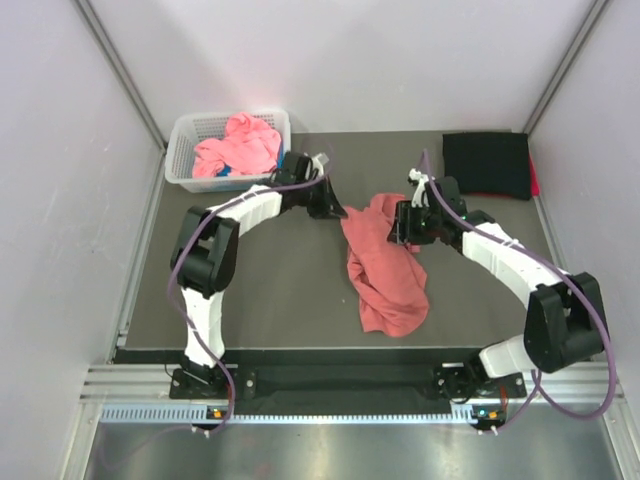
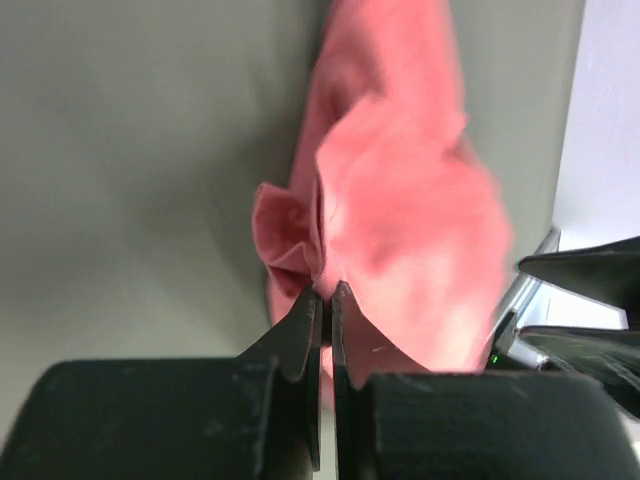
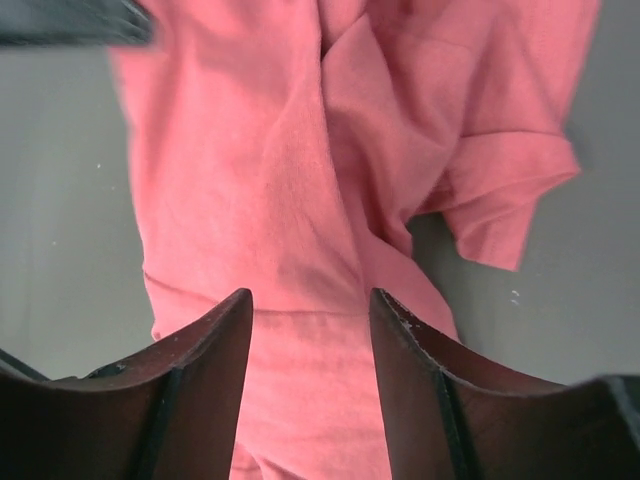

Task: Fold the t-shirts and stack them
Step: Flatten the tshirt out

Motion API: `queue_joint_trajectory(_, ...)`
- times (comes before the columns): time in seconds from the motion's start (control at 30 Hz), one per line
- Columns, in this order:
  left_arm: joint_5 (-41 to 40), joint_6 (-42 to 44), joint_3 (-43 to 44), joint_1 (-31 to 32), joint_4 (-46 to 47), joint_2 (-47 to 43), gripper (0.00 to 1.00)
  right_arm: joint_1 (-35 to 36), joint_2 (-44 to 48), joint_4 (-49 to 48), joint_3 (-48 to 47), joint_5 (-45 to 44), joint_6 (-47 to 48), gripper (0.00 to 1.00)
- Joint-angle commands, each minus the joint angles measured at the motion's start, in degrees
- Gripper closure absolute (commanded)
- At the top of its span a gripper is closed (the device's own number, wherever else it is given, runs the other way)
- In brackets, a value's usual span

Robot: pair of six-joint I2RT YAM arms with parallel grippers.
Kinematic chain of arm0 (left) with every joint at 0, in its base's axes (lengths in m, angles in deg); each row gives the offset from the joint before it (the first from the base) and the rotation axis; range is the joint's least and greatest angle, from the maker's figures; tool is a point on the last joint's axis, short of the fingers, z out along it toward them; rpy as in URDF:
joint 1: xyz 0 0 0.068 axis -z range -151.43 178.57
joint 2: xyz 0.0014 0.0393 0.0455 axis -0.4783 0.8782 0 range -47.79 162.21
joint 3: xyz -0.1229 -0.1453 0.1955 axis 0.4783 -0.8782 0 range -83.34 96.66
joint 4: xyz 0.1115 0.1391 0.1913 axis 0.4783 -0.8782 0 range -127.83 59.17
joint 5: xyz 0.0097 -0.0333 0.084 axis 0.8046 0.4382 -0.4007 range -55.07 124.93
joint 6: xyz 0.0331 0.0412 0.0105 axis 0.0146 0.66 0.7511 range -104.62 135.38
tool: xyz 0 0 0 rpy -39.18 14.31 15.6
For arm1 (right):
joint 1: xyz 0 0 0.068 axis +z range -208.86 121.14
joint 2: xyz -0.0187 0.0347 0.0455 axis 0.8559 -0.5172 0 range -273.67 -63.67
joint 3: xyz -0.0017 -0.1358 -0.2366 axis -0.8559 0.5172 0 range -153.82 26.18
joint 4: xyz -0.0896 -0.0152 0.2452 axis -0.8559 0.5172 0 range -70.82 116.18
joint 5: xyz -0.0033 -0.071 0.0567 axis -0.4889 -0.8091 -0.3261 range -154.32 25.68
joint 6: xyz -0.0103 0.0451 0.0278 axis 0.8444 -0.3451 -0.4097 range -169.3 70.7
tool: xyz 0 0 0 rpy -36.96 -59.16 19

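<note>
Looks like the spreading-out step, with the crumpled salmon-red cotton t-shirt [image 1: 385,270] bunched mid-counter, slightly toward the right edge. With the left gripper [image 2: 322,295] pinched almost shut on a fold at the shirt's far end, and the right gripper [image 3: 310,300] partly open just above the cloth and holding nothing, lower the right onto the hem. Close on one layer only, then lift and draw apart evenly, well clear of the folded black t-shirt [image 1: 486,165] in the far right corner and the white plastic lattice basket [image 1: 185,165] of pink t-shirts [image 1: 240,145] far left.
</note>
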Motion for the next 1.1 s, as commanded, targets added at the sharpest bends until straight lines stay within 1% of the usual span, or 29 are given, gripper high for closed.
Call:
queue_joint_trajectory(0.0, -7.43, 4.21, 10.17, -0.50, -11.18, -13.93, 1.00, -0.56, 5.85, 2.01, -7.20, -3.43, 1.62, 0.49)
queue_joint_trajectory(0.03, -8.23, 5.26, 11.14, -0.50, -12.76, -15.95, 1.00, -0.48, 7.17, 3.33, -7.83, -4.76, 1.62, 0.48)
queue_joint_trajectory(0.07, -9.81, 5.53, 10.89, -0.41, -13.65, -19.89, 1.00, -0.56, 9.53, 5.52, -8.27, -5.99, 1.44, 0.48)
queue_joint_trajectory(0.1, -10.43, 5.71, 10.19, -0.32, -14.87, -21.84, 1.00, -0.65, 10.77, 6.41, -8.36, -7.74, 1.44, 0.47)
queue_joint_trajectory(0.2, -9.13, 5.27, 4.23, -0.06, -14.98, -28.44, 1.00, -0.74, 15.08, 8.35, -6.62, -7.77, 1.44, 0.50)
queue_joint_trajectory(0.23, -8.68, 4.66, -0.84, 0.29, -14.45, -30.02, 1.00, -0.74, 16.05, 8.18, -5.82, -6.54, 1.62, 0.51)
queue_joint_trajectory(0.27, -8.50, 4.39, -3.85, 0.55, -13.49, -33.25, 1.00, -0.65, 17.89, 7.92, -4.94, -5.05, 1.97, 0.52)
queue_joint_trajectory(0.3, -8.15, 3.43, -7.36, 0.82, -12.26, -34.94, 1.00, -0.74, 18.95, 6.79, -3.02, -1.64, 2.23, 0.52)
queue_joint_trajectory(0.33, -7.63, 2.90, -15.05, 1.69, -8.07, -36.70, 1.00, -0.65, 19.74, 6.34, -2.05, -0.04, 2.23, 0.53)
queue_joint_trajectory(0.37, -7.10, 2.20, -19.13, 2.13, -5.86, -39.85, 1.00, -0.65, 21.23, 5.99, -1.17, 1.19, 2.23, 0.53)
queue_joint_trajectory(0.4, -6.66, 1.41, -22.91, 2.57, -4.09, -41.18, 1.00, -0.74, 21.85, 6.07, -0.11, 1.90, 2.15, 0.53)
queue_joint_trajectory(0.43, -6.40, 0.18, -29.91, 3.45, -0.86, -42.15, 1.00, -0.74, 22.21, 6.16, 0.25, 1.91, 1.80, 0.52)
queue_joint_trajectory(0.5, -5.69, -1.49, -36.37, 4.42, 3.11, -44.79, 1.00, -0.74, 22.48, 6.51, 0.86, 2.26, 1.62, 0.53)
queue_joint_trajectory(0.53, -4.99, -2.02, -41.79, 5.99, 5.22, -45.50, 1.00, -0.65, 22.39, 6.60, 0.95, 2.43, 1.44, 0.52)
queue_joint_trajectory(0.57, -5.16, -2.63, -44.02, 7.05, 7.68, -46.81, 1.00, -0.56, 21.87, 6.51, 1.30, 2.70, 1.44, 0.52)
queue_joint_trajectory(0.63, -5.25, -4.74, -48.85, 8.98, 10.33, -47.61, 0.96, -0.56, 20.81, 5.46, 1.65, 3.49, 1.27, 0.52)
queue_joint_trajectory(0.67, -5.60, -5.27, -49.92, 8.91, 10.16, -48.48, 0.91, -0.48, 19.15, 4.85, 1.66, 3.66, 1.00, 0.52)
queue_joint_trajectory(0.7, -9.52, -5.80, -50.80, 8.82, 5.20, -49.88, 0.79, 0.39, 17.05, 3.19, 0.96, 4.71, 0.74, 0.52)
queue_joint_trajectory(0.73, -12.34, -5.54, -50.55, 8.91, 5.15, -50.85, 0.74, 1.36, 15.81, 2.04, 0.95, 4.72, 0.83, 0.52)
queue_joint_trajectory(0.77, -16.20, -5.54, -50.11, 8.82, 2.46, -51.91, 0.70, 2.67, 14.49, 0.81, 0.17, 4.55, 1.00, 0.52)
queue_joint_trajectory(0.8, -19.80, -6.24, -49.50, 8.64, -3.40, -53.05, 0.65, 4.17, 13.00, -0.68, -0.36, 4.46, 2.22, 0.53)
queue_joint_trajectory(0.83, -23.06, -7.03, -47.93, 8.03, -6.16, -54.28, 0.58, 7.14, 11.33, -2.44, -1.06, 4.98, 3.28, 0.53)
queue_joint_trajectory(0.87, -28.92, -7.64, -47.39, 7.42, -8.19, -56.73, 0.55, 8.56, 6.88, -4.54, -3.50, 5.77, 4.42, 0.53)
queue_joint_trajectory(0.9, -30.37, -8.52, -46.86, 5.15, -10.47, -57.97, 0.53, 9.97, 4.31, -4.74, -5.36, 6.56, 6.60, 0.54)
queue_joint_trajectory(0.93, -31.00, -8.79, -46.95, 3.56, -10.58, -59.03, 0.51, 12.51, 1.41, -4.13, -7.64, 6.65, 7.67, 0.56)
queue_joint_trajectory(0.97, -29.00, -8.88, -47.12, 1.46, -10.58, -60.69, 0.49, 13.75, -3.75, -2.21, -12.18, 6.65, 8.73, 0.59)
queue_joint_trajectory(1.0, -26.28, -8.62, -47.03, -3.78, -9.97, -61.23, 0.49, 14.89, -5.89, -1.50, -14.06, 6.13, 10.30, 0.61)
queue_joint_trajectory(1.07, -21.79, -8.18, -46.77, -8.56, -9.61, -61.41, 0.49, 18.32, -10.11, -0.09, -17.57, 4.99, 10.41, 0.63)
